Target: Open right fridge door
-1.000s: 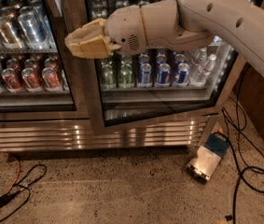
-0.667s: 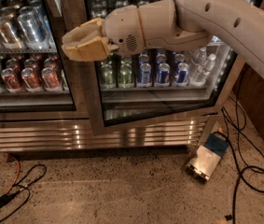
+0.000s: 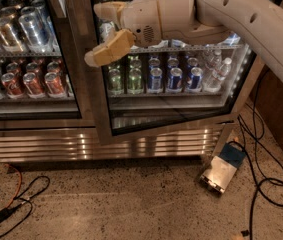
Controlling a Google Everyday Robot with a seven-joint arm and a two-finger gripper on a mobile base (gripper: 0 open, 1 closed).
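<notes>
The right fridge door (image 3: 177,113) is a glass pane in a dark frame. It stands ajar, with its left edge swung out toward me and its bottom edge slanting. Green, blue and clear drinks show behind it. My gripper (image 3: 94,33) is at the upper left edge of this door, on the end of a white arm coming from the upper right. It is open: one tan finger (image 3: 109,49) lies in front of the door's left frame and the other sits higher up.
The left glass door (image 3: 26,109) fronts red and silver cans and is closed. A small metal box (image 3: 220,173) lies on the floor by the door's right corner. Black cables (image 3: 261,184) run on the right, more cables (image 3: 6,211) on the left. A wooden cabinet (image 3: 281,129) stands far right.
The gripper has moved right along the door's left edge and its fingers have spread apart. The door stays ajar at about the same angle.
</notes>
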